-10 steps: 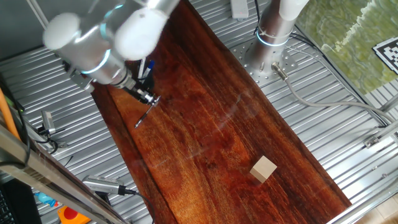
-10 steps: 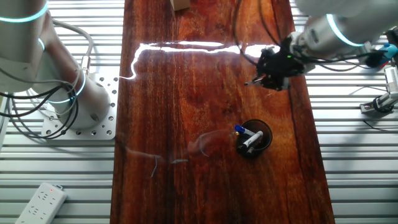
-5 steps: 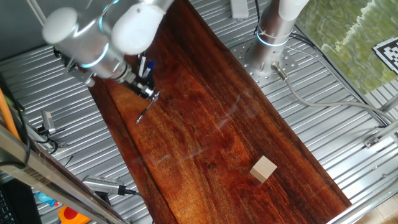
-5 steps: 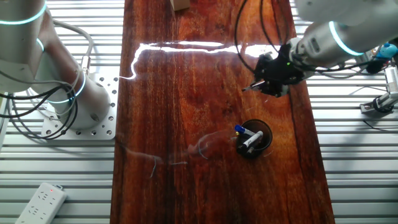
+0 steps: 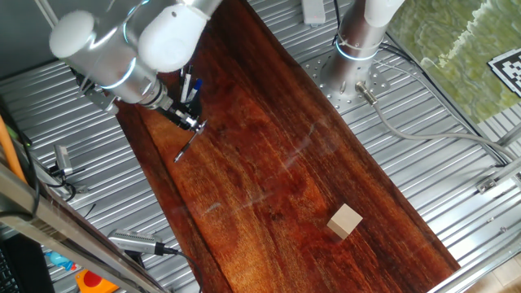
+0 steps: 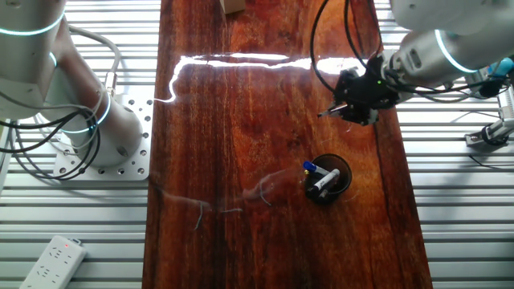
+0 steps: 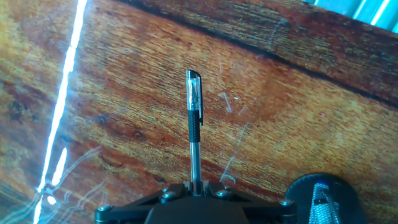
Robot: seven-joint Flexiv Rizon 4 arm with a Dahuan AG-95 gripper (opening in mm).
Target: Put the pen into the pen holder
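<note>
My gripper (image 7: 196, 184) is shut on the pen (image 7: 194, 121), a slim dark grey pen that sticks straight out from the jaws above the wooden board. In one fixed view the gripper (image 5: 194, 124) holds the pen (image 5: 186, 146) pointing down and left. In the other fixed view the gripper (image 6: 344, 107) hangs a little beyond the pen holder (image 6: 328, 178), a short round black cup with blue-tipped pens in it. The pen (image 6: 326, 112) shows there only as a short tip. The pen holder's rim (image 7: 323, 196) shows at the bottom right of the hand view.
A tan wooden block (image 5: 345, 220) lies near one end of the dark wooden board (image 5: 277, 163); its edge shows in the other fixed view (image 6: 234, 6). Ribbed metal table flanks the board. A second arm's base (image 6: 96, 120) and cables stand beside it.
My gripper, still shut on the pen, has shifted slightly toward the pen holder. The holder and the block have not moved.
</note>
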